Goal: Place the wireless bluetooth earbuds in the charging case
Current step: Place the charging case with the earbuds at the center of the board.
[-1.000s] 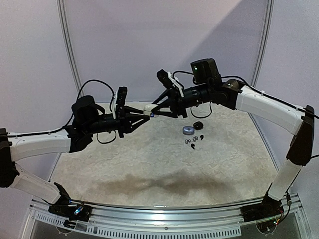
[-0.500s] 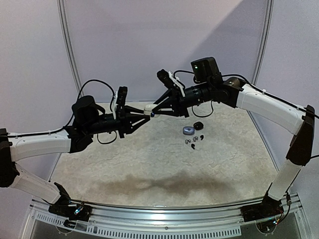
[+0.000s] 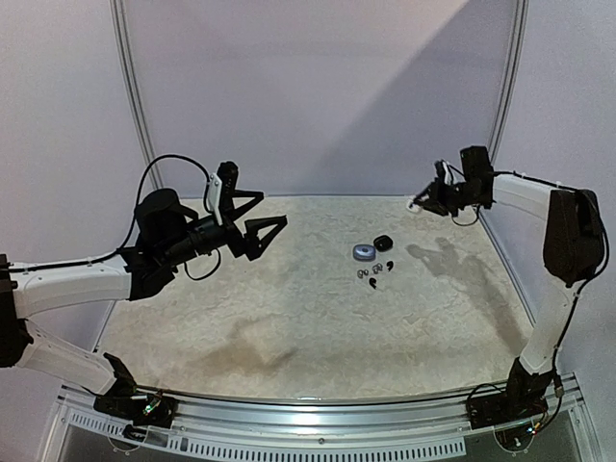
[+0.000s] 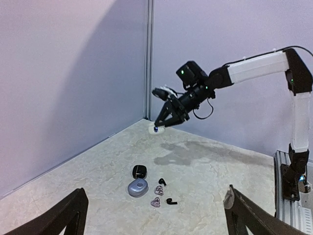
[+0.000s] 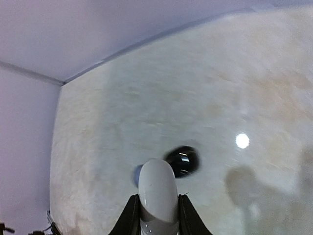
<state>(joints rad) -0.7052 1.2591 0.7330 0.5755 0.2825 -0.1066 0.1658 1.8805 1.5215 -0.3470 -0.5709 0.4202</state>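
My right gripper (image 3: 418, 203) is shut on a white charging case (image 5: 157, 193) and holds it in the air over the table's far right; the same white case (image 4: 154, 129) shows in the left wrist view. My left gripper (image 3: 273, 208) hangs open and empty over the left half, its fingers (image 4: 63, 218) spread wide. On the table lie a blue-grey case (image 3: 363, 252) and a black case (image 3: 383, 241). Just in front of them lie the earbuds: two pale silver ones (image 4: 159, 190) and two black ones (image 4: 171, 200), all loose on the surface.
The beige table (image 3: 289, 318) is walled by pale panels at the back and sides. From the right wrist the black case (image 5: 182, 160) and a sliver of the blue-grey case (image 5: 137, 175) show below the held case. A metal rail (image 3: 318, 409) runs along the near edge.
Both grippers met on the white case at centre. The left gripper has opened and let go, drawing back left. The right arm has swung far right with the case.
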